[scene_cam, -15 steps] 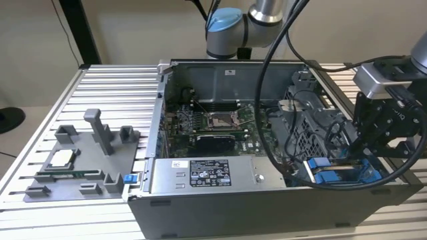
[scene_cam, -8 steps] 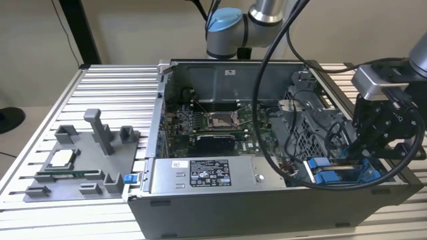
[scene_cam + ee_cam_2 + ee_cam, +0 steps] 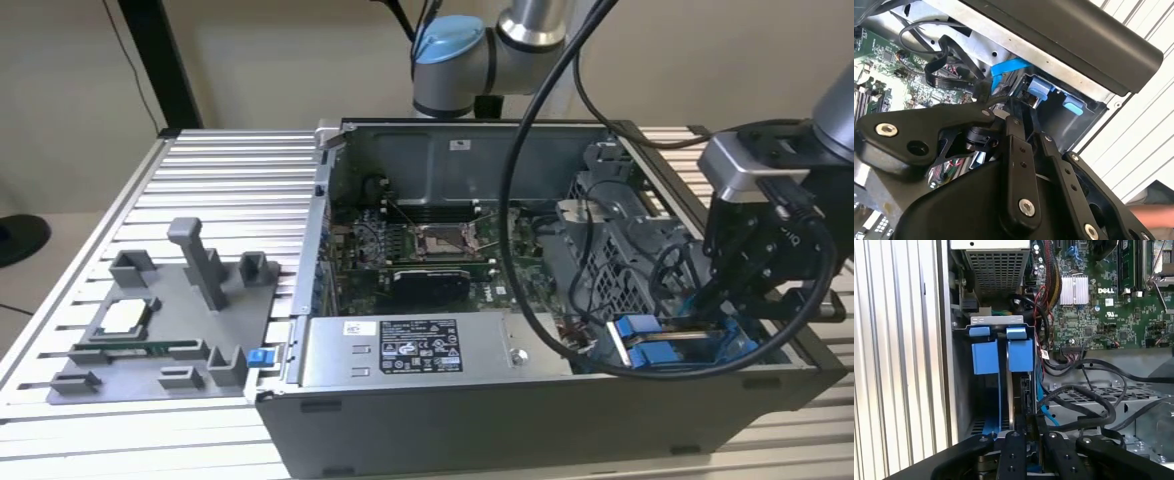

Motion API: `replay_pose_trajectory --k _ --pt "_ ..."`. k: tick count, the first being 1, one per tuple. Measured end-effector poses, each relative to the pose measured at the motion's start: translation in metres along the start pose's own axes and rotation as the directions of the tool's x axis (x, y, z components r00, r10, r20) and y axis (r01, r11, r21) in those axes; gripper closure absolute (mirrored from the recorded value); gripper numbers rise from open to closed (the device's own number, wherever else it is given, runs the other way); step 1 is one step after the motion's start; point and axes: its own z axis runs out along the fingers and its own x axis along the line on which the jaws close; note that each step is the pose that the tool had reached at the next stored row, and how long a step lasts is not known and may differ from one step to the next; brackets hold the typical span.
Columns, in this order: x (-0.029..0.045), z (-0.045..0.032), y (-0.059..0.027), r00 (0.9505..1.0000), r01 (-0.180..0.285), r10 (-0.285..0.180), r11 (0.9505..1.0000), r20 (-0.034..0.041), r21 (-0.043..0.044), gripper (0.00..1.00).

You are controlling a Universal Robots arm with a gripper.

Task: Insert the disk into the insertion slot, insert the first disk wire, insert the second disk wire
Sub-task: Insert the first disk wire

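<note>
The gripper [image 3: 1026, 426] is at a cable end beside the disk [image 3: 1021, 385], which stands edgewise in the corner bay of the computer case [image 3: 534, 410]. The disk is probably heavy, rigid and shock-sensitive, and best gripped by its frame edges.

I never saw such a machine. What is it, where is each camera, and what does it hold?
It is a robot arm working over an open computer case on a metal table. The exterior view looks from outside; both wrist views ride on the arm, looking past its gripper into the case. The gripper hangs at the drive bay, in line with one blue disk carrier, beside a second carrier. I cannot tell whether it grips anything. A grey parts tray lies beside the case.
</note>
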Motion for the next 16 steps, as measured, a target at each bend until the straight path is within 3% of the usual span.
replay_pose_trajectory --k 16 --pt "-0.0009 0.0029 0.0007 1.0000 -0.002 0.002 1.0000 0.0019 0.0000 1.00"
